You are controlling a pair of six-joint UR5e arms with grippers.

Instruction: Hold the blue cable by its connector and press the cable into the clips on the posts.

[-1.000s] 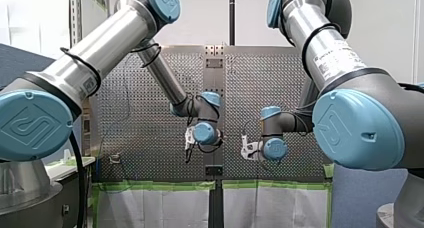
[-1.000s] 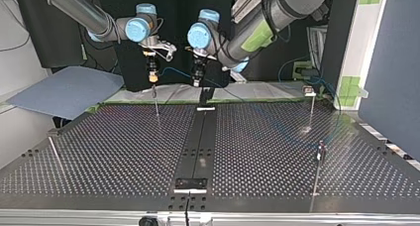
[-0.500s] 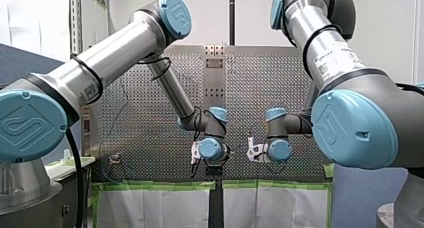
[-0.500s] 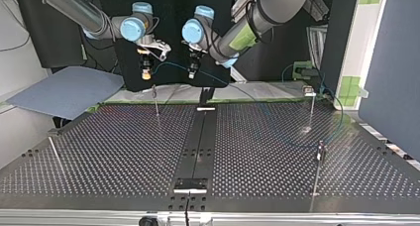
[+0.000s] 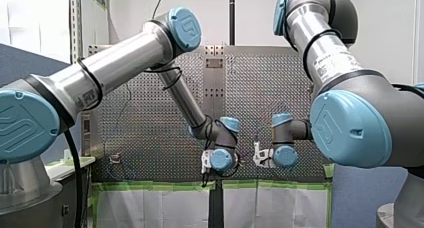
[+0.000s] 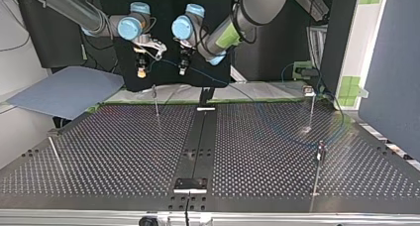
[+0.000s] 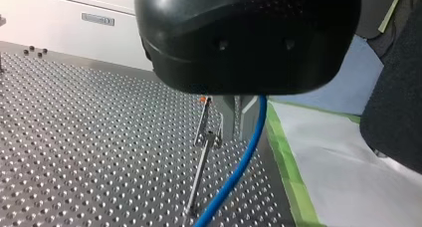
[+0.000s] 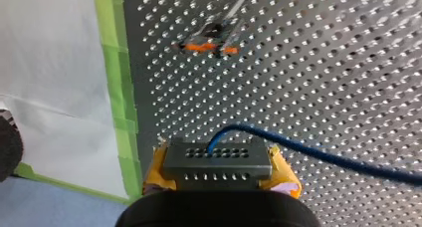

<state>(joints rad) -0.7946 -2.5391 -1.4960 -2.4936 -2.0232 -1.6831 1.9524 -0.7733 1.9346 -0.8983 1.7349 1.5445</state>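
1. Right gripper (image 8: 221, 173) clamped on connector (image 8: 219, 157); blue cable (image 8: 318, 155) hangs over table (image 8: 348, 62).
2. Left gripper (image 7: 238, 122): grip unclear, cable runs past it.
3. Risk: off-centre press bends thin post (image 7: 199, 162), cable misses clip (image 8: 211, 42).

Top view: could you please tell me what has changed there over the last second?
Both grippers moved up and toward the view's left: my right gripper, which grips the connector between yellow pads, and my left gripper. The blue cable went with them. The posts and the table stayed as they were.
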